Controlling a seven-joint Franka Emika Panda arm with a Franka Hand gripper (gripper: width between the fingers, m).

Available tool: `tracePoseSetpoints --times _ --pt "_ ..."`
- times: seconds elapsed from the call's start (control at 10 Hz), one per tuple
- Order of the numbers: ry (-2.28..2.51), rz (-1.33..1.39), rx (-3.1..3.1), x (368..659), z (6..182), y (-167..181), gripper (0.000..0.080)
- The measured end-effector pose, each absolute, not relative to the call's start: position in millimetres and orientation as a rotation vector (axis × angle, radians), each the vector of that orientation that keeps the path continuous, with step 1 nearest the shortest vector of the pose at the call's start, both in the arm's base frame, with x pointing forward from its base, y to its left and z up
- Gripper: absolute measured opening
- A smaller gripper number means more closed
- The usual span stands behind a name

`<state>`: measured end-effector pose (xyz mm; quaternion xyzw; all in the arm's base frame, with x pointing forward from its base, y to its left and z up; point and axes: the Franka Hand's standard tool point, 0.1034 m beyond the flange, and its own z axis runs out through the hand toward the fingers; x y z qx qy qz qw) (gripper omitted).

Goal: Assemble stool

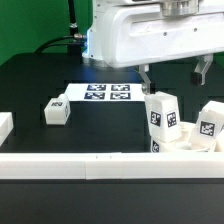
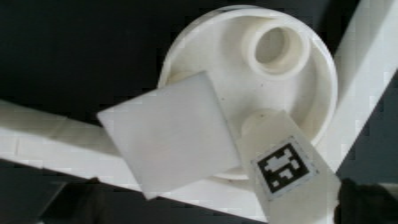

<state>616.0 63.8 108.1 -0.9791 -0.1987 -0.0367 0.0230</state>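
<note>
Legs, three, two by one round seat, one off alone, jaws spread apart.

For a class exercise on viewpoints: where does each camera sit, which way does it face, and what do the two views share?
Exterior view: off the arm, low outside the white rail, looking across it at the marker board and a lying leg; shows the arm's white end and the open hand.
Wrist view: on the wrist, facing close onto the seat and a tagged leg; both fingertips visible at the bottom corners.
Shared: probably the tagged leg, upright below the hand.
</note>
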Motion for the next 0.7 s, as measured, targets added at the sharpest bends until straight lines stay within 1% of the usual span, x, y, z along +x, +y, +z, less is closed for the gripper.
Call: tracePoseSetpoints --times 0.3,0.7 --pt "-0.989 -0.119 -2.970 616 100.3 60 0.0649" --pt "-1.033 -0.099 -2.965 614 82.1 55 0.0649"
